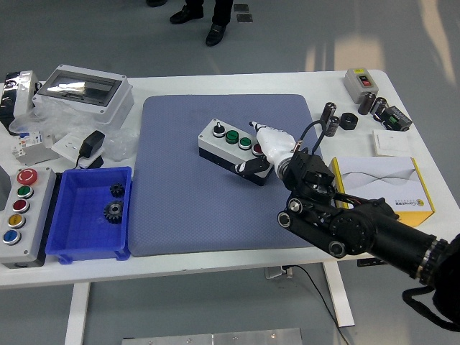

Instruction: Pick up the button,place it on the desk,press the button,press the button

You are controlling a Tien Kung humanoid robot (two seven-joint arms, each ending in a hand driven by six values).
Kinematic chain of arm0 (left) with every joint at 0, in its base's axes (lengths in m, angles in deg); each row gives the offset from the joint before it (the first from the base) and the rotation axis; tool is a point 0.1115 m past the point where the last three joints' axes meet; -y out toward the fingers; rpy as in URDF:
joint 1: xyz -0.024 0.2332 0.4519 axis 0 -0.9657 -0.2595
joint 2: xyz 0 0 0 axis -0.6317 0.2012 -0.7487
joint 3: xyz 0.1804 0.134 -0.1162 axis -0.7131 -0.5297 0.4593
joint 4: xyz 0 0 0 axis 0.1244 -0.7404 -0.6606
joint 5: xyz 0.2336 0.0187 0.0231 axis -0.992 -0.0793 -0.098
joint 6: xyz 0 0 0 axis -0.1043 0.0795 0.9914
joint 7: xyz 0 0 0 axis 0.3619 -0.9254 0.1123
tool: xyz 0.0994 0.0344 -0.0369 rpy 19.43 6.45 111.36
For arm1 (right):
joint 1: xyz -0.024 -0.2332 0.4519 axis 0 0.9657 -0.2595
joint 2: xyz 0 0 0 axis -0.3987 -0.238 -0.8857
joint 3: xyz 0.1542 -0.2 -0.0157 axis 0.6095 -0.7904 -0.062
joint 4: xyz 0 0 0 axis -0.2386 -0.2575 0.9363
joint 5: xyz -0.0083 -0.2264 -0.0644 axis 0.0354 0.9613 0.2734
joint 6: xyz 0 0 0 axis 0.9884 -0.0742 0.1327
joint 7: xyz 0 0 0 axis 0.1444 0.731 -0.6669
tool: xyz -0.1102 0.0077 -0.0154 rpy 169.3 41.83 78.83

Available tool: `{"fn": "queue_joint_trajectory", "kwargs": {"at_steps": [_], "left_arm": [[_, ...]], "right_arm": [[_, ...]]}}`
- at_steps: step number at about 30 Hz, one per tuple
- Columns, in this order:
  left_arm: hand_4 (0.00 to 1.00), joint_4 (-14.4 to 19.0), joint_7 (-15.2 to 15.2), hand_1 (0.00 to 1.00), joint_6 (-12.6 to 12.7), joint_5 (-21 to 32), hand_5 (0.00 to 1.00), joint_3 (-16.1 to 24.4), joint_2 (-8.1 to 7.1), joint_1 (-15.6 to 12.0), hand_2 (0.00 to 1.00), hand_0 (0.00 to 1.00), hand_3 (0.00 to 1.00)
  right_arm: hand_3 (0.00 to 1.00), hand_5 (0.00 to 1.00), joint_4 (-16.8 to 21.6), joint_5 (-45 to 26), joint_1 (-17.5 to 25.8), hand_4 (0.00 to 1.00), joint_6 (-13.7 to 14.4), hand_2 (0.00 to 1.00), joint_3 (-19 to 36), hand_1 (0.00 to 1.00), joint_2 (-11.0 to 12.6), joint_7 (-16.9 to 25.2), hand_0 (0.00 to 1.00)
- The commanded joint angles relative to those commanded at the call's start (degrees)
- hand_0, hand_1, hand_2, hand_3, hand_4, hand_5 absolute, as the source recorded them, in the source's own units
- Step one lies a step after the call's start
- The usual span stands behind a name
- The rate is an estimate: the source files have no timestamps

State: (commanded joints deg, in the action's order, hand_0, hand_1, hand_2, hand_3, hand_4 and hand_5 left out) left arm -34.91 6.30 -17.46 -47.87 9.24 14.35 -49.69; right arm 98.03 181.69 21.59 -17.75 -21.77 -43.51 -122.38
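Note:
A grey button box (218, 146) with a black base lies on the blue mat (187, 208), holding a black selector, two green buttons (231, 136) and a red button (256, 149). My right hand (253, 147), white with black fingers, lies over the box's right end by the red button. One finger points away over the box and the thumb (248, 167) sits against the box's front edge. The fingers are spread and grasp nothing. My left arm is out of view.
A blue bin (90, 237) with gears and a panel of coloured buttons (18, 215) stand at the left. A clear-lidded enclosure (83, 90) is at the back left. A yellow-white carton (384, 183), small parts (345, 120) and a grey switch (359, 80) are at the right. A person's feet (208, 18) show beyond the table.

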Motion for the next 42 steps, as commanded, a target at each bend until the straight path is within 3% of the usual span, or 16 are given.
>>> {"fn": "queue_joint_trajectory", "kwargs": {"at_steps": [7, 8, 13, 14, 19, 20, 31, 32, 37, 38, 42], "left_arm": [[0.482, 0.0, -0.1, 0.557, 0.0, -0.2, 0.206, 0.2, 0.04, 0.0, 0.530, 0.621, 0.580], [0.482, 0.0, -0.1, 0.558, 0.0, -0.3, 0.207, 0.2, 0.05, 0.0, 0.529, 0.621, 0.580], [0.482, 0.0, -0.1, 0.558, 0.0, -0.3, 0.207, 0.2, 0.06, 0.0, 0.529, 0.621, 0.580], [0.483, 0.0, -0.1, 0.558, 0.0, -0.3, 0.208, 0.2, 0.07, 0.0, 0.530, 0.621, 0.580], [0.483, 0.0, -0.1, 0.558, 0.0, -0.5, 0.208, 0.2, 0.08, 0.0, 0.530, 0.621, 0.580], [0.484, 0.0, 0.0, 0.558, 0.0, -0.6, 0.209, 0.3, 0.09, 0.0, 0.530, 0.621, 0.580], [0.485, 0.0, 0.4, 0.558, 0.0, -0.4, 0.209, 0.1, 0.07, -0.1, 0.530, 0.621, 0.580], [0.485, 0.0, 0.5, 0.559, 0.0, -0.3, 0.209, 0.0, 0.07, -0.1, 0.531, 0.621, 0.580], [0.485, 0.0, 0.8, 0.559, 0.0, 0.1, 0.209, -0.3, 0.06, -0.2, 0.531, 0.621, 0.580], [0.485, 0.0, 0.8, 0.560, 0.0, 0.2, 0.212, -0.4, 0.06, -0.2, 0.530, 0.621, 0.580], [0.485, 0.0, 1.0, 0.560, 0.0, 0.4, 0.212, -0.6, 0.11, -0.3, 0.530, 0.621, 0.580]], "right_arm": [[0.998, 0.433, -1.2, -1.3, -0.4, 0.998, 0.3, 0.998, -2.1, 0.998, -0.3, 0.4, 0.984], [0.998, 0.421, -1.4, -1.5, -0.4, 0.998, 0.4, 0.911, -2.4, 0.880, -0.4, 0.4, 0.796], [0.998, 0.421, -2.0, -2.1, -0.4, 0.998, 0.7, 0.911, -3.3, 0.880, -0.6, 0.7, 0.796], [0.998, 0.378, -2.1, -2.2, -0.4, 0.993, 0.9, 0.849, -3.4, 0.788, -0.6, 0.7, 0.667], [0.998, 0.378, -2.7, -1.8, -0.5, 0.993, 1.5, 0.849, -3.8, 0.788, -0.7, 0.6, 0.667], [0.998, 0.273, -2.9, -1.6, -0.4, 0.909, 1.5, 0.811, -3.9, 0.734, -0.7, 0.6, 0.569], [0.998, 0.234, -4.0, 0.2, -0.2, 0.873, 3.9, 0.782, -5.6, 0.720, -1.0, -0.3, 0.525], [0.998, 0.063, -4.0, 0.4, -0.2, 0.692, 4.3, 0.721, -5.8, 0.684, -1.0, -0.4, 0.439], [0.998, 0.063, -4.1, 0.8, -0.2, 0.692, 5.6, 0.721, -6.5, 0.684, -1.0, -0.6, 0.439], [0.985, 0.043, -4.1, 0.9, -0.2, 0.590, 5.8, 0.660, -6.6, 0.637, -1.0, -0.6, 0.371], [0.985, 0.043, -4.0, 1.2, -0.2, 0.590, 6.8, 0.660, -6.8, 0.637, -1.0, -0.5, 0.371]]}}
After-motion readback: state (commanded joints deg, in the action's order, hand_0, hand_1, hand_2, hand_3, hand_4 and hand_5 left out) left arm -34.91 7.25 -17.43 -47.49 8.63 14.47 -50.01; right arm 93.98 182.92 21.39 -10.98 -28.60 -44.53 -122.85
